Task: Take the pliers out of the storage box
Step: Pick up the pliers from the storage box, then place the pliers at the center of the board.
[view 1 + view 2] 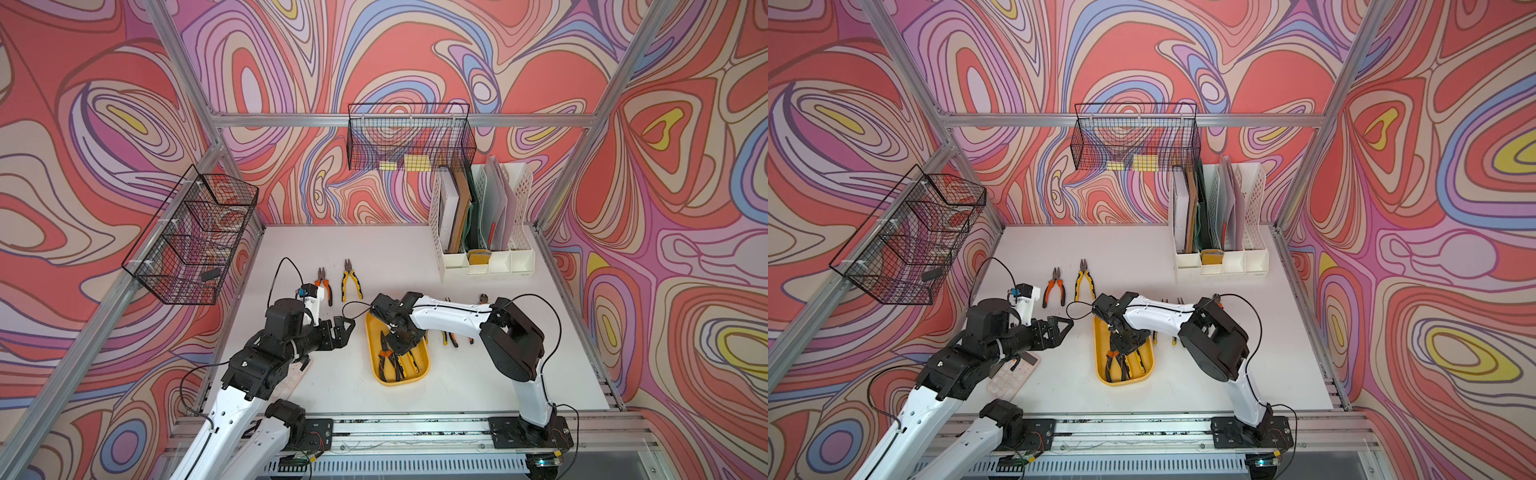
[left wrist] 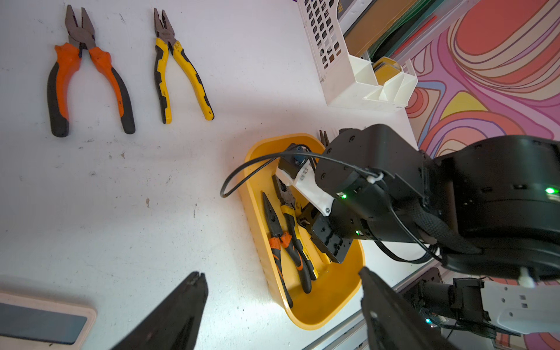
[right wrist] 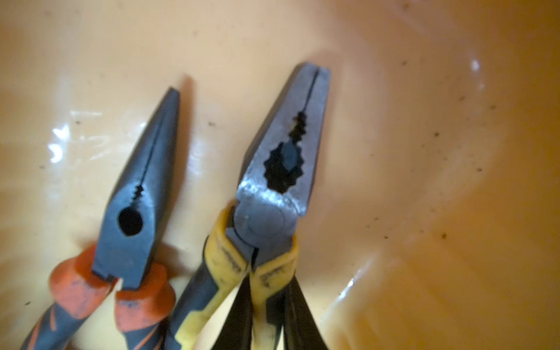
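- Down inside the storage box, my right tool is clamped on one yellow handle of the yellow-handled pliers, just behind the pivot.
- Their long axis runs along the box's length. The blunt nose points ahead of my fingers toward the far end, and the handles trail back toward my base.
- With only one handle pinched, I judge the other may swing open on a lift.
- Just beside them, parallel, lie the orange-handled needle-nose pliers, close enough to snag.
- My left tool hangs empty with its jaws wide above the surface, next to the box. My right arm is the nearer one.
- Farther out, an orange-handled pair and a yellow-handled pair lie on the surface, well apart from the box.
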